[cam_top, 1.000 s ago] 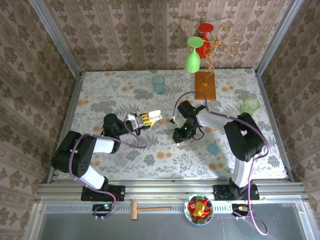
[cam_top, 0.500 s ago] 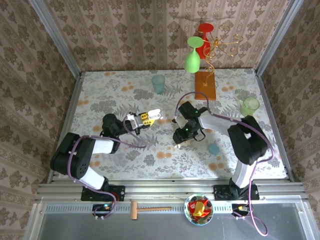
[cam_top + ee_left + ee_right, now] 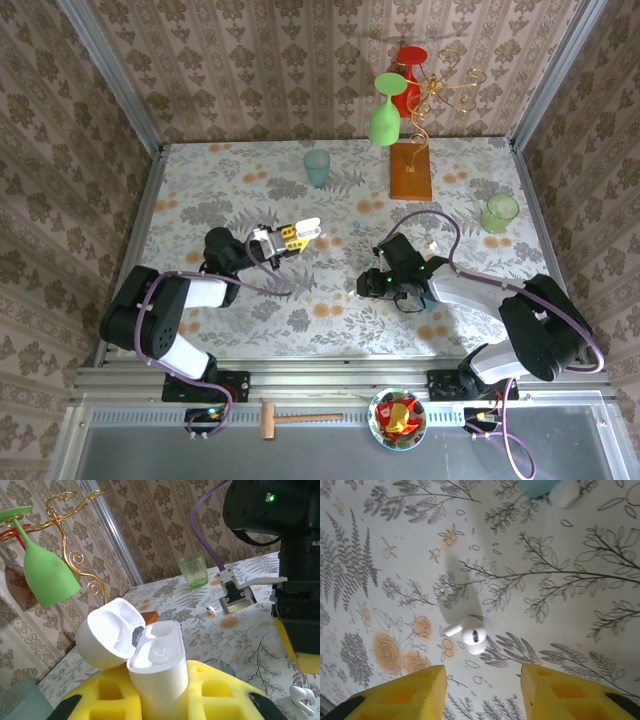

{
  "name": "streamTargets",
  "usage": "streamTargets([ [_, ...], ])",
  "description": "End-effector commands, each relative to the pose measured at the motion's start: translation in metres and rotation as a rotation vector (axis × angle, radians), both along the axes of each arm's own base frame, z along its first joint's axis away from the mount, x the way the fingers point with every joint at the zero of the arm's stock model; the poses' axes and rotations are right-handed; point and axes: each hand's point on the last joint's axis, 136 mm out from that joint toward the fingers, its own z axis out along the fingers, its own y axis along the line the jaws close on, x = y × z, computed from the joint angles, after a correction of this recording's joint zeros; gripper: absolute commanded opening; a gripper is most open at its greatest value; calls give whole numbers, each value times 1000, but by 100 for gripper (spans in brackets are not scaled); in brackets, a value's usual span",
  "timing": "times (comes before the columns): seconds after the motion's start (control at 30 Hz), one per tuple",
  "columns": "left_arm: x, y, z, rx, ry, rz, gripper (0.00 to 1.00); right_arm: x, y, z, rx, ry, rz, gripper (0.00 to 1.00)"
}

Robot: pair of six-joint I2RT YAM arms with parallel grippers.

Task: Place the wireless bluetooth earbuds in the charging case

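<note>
Top external view: the flower-patterned counter (image 3: 200, 190) carries, at its far edge right of centre, a wooden-based gold wire rack (image 3: 411, 172). A green stemmed glass (image 3: 383, 118) and a red glass (image 3: 407, 62) hang upside down from it. A teal cup (image 3: 317, 167) stands far centre and a green cup (image 3: 499, 212) stands at the right edge. Left of centre, the left fingers (image 3: 292, 236) are clamped on the charging case (image 3: 307, 229). In the left wrist view this is a glossy white, round-cornered box standing upright between the yellow pads. Its domed lid is swung open and tipped back to the left, and pale rounded hollows show inside both lid and body. Right of centre and nearer, the right fingers (image 3: 368, 287) point down at the counter. In the right wrist view their two yellow tips stand apart with nothing between them. Just beyond that gap one of the wireless bluetooth earbuds (image 3: 470, 634) lies on its side on the counter, touching neither tip. It is glossy white, with a rounded head bearing a dark oval spot and a short stem pointing left. A second white earbud (image 3: 211, 609) lies further off on the counter, between the right arm and the green cup, too small for detail.
</note>
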Motion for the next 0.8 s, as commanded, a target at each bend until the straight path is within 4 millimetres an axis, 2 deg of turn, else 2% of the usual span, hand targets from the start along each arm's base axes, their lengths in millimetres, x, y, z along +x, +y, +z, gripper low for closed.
streamTargets([
  [0.0,-3,3,9,-10,-52,-6,0,12,9,0,23,-28,-42,40],
  [0.3,-4,3,10,-10,-53,-8,0,16,25,-15,16,8,8,32],
  [0.5,-4,3,8,-8,-48,-10,0,14,23,-27,-7,33,3,26],
  [0.77,-6,2,8,-9,-46,-15,0,12,17,-42,-58,62,-4,23],
])
